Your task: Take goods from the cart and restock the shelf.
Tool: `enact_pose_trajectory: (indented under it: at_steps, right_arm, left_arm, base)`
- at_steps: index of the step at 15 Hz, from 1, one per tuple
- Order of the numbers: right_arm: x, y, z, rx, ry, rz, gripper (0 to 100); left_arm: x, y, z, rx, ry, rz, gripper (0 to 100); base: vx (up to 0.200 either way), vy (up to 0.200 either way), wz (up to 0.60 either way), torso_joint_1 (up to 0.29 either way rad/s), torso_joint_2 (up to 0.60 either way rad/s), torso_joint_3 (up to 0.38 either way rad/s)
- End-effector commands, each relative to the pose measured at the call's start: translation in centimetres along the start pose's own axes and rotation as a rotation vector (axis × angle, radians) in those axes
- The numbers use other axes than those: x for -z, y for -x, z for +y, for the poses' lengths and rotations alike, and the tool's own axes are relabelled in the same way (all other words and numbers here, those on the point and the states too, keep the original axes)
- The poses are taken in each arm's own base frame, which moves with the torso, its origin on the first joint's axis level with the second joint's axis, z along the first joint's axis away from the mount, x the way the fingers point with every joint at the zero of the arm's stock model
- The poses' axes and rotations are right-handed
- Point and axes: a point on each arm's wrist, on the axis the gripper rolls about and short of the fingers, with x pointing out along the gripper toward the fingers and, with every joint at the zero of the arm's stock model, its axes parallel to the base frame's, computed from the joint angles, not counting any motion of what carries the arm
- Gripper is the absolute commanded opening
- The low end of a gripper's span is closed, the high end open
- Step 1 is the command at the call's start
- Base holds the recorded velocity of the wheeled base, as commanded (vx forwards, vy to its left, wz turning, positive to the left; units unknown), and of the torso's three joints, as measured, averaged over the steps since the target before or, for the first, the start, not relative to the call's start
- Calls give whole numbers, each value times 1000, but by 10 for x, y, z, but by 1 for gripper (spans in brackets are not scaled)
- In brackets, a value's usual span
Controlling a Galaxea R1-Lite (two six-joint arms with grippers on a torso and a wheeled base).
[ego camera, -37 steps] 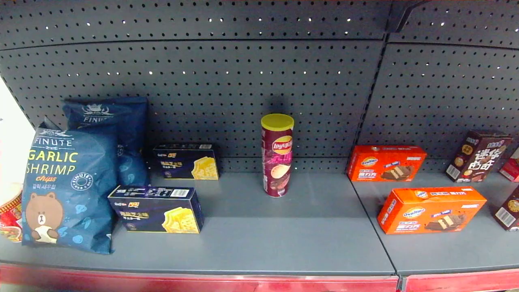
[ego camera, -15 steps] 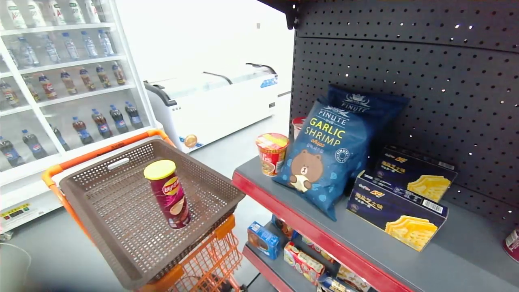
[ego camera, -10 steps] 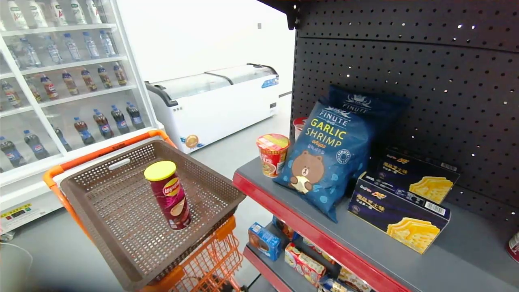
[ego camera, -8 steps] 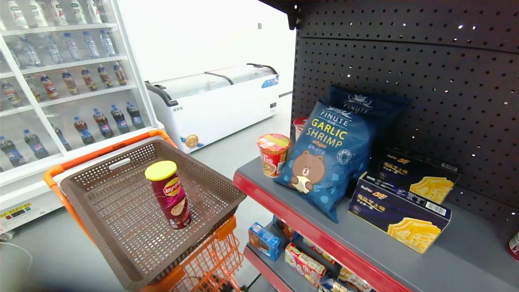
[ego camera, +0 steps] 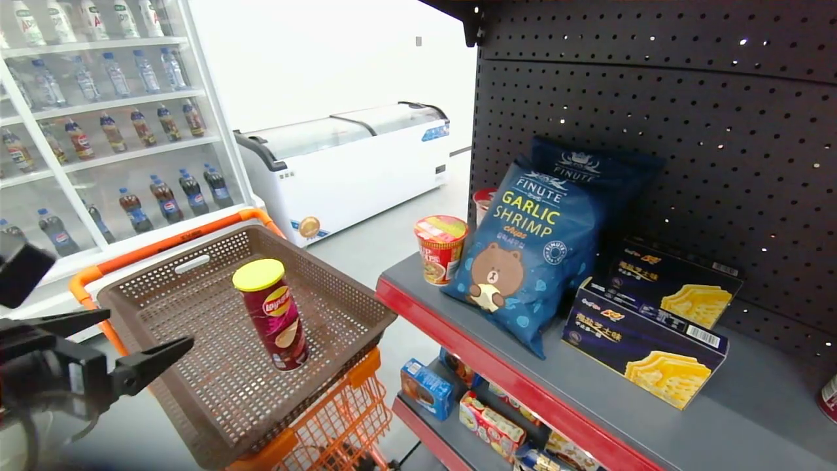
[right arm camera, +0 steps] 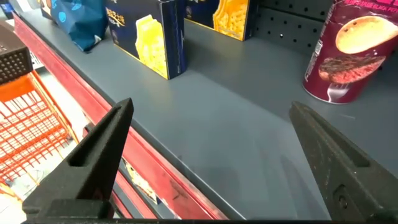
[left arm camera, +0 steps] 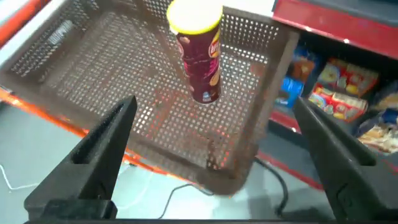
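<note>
A maroon chip can [ego camera: 271, 314] with a yellow lid stands upright in the brown perforated cart basket [ego camera: 196, 399]. My left gripper [ego camera: 147, 327] is open at the basket's left rim, a short way from the can and not touching it. From the left wrist the can [left arm camera: 199, 53] stands beyond the spread fingers [left arm camera: 93, 162]. My right gripper [right arm camera: 211, 109] is open above the grey shelf board [right arm camera: 236, 149], with nothing between its fingers. A second chip can [right arm camera: 348, 50] stands on that board near the pegboard back.
On the shelf [ego camera: 752, 418] stand garlic shrimp chip bags [ego camera: 529, 248], a red noodle cup [ego camera: 439, 248] and two dark blue cracker boxes [ego camera: 644, 347]. Packets fill the lower shelf [ego camera: 490, 425]. A drinks fridge [ego camera: 98, 131] and a chest freezer [ego camera: 346, 163] stand behind the cart.
The head camera swung from the shelf to the cart. In the last half second my left gripper came into view, open, at the basket's left rim. The can has not moved.
</note>
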Motion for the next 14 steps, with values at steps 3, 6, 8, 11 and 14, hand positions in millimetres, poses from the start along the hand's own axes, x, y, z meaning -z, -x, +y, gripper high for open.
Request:
enact_pose_trajectory:
  at_steps: [3,6,8,11,14]
  right_arm:
    - [0,0,0,-1,0,-2,100]
    - [0,0,0,-1,0,0,100]
    - [0,0,0,-1,0,0,100]
    - [0,0,0,-1,0,0,100]
    - [0,0,0,-1,0,0,100]
  left_arm:
    - [2,-96,21,28,-18,103,100]
    - [10,-121,26,36,-6,137,100]
    - [14,-133,26,37,-9,131,100]
    - [22,-151,25,47,-12,131,100]
    - [29,-168,21,58,-20,96,100]
  base:
    - [0,0,0,0,0,0]
    - [0,0,0,0,0,0]
    - [0,0,0,0,0,0]
    - [0,0,0,0,0,0]
    - [0,0,0,0,0,0]
